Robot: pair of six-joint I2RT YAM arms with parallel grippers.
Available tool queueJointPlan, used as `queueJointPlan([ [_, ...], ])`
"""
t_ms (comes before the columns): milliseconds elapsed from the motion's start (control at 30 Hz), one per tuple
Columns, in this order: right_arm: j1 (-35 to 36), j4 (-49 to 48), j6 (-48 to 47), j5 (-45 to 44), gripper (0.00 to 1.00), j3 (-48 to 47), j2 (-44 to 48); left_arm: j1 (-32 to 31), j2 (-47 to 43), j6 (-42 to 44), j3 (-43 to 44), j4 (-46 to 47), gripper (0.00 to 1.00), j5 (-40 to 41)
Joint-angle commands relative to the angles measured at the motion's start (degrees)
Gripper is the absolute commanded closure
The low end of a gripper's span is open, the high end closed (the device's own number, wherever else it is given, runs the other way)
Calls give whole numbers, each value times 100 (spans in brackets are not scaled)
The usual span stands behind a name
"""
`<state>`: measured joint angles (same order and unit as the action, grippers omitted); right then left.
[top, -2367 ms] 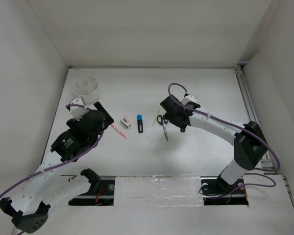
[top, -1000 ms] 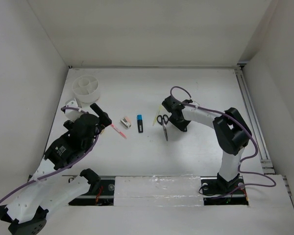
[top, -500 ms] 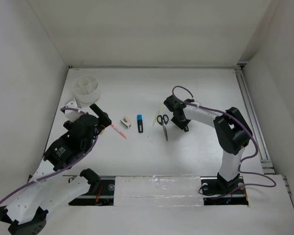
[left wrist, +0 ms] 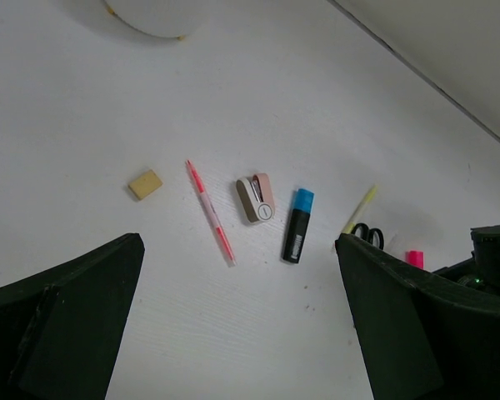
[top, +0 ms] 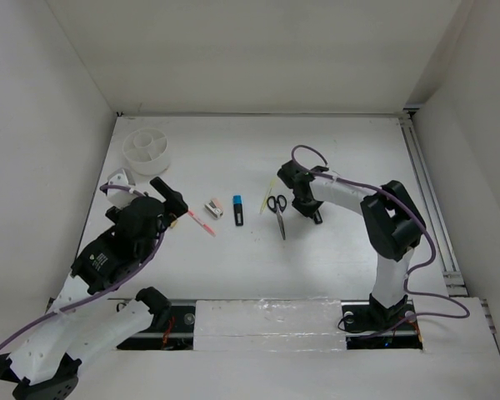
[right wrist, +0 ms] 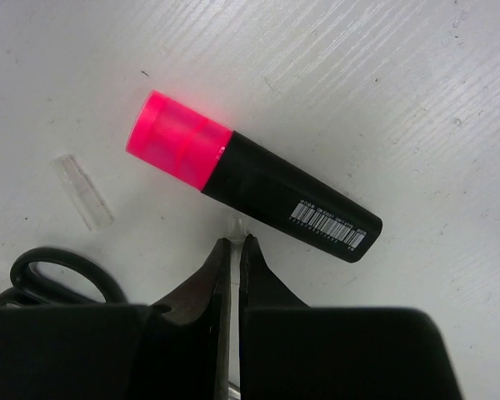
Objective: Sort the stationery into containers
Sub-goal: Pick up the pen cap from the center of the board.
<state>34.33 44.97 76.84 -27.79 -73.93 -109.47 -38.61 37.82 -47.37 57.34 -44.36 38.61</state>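
Right gripper (right wrist: pixel 234 242) closed, tips just beside pink-cap marker (right wrist: pixel 250 187); left gripper (left wrist: pixel 237 275) open wide, near pen (left wrist: pixel 210 212).

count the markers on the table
2. The blue-cap marker lies between the white-pink piece and the yellow stick. The pink-cap marker lies just ahead of the right gripper, near the scissors. Others may be hidden.

Scissors (right wrist: pixel 57 272) hem the pink-capped marker (right wrist: pixel 271 190) on 1 side only.
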Motion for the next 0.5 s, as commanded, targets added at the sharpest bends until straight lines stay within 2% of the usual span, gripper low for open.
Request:
queueJointPlan([
  [0, -23, 73, -63, 90, 100, 28, -5, 3, 137, 62, -30, 120, 0, 33],
  [133, 249, -5, -440, -226, 100, -25, 845, 3, 611, 114, 198, 51, 0, -388],
  [233, 583, -357, -1073, -472, 100, 28, 1393, 3, 1191, -385, 269, -3, 0, -740],
  [300, 768, -837, -1810, -473, 100, 89, 1875, 3, 1576, -745, 216, -3, 0, -916],
  [433, 1146, -1298, -2901, -342, 100, 37, 2438, 3, 2105, -1721, 102, 68, 0, -1092],
  [467, 1286, -1298, -3042, -341, 100, 37, 2526, 3, 2219, -2218, 102, -45, 0, -1092],
])
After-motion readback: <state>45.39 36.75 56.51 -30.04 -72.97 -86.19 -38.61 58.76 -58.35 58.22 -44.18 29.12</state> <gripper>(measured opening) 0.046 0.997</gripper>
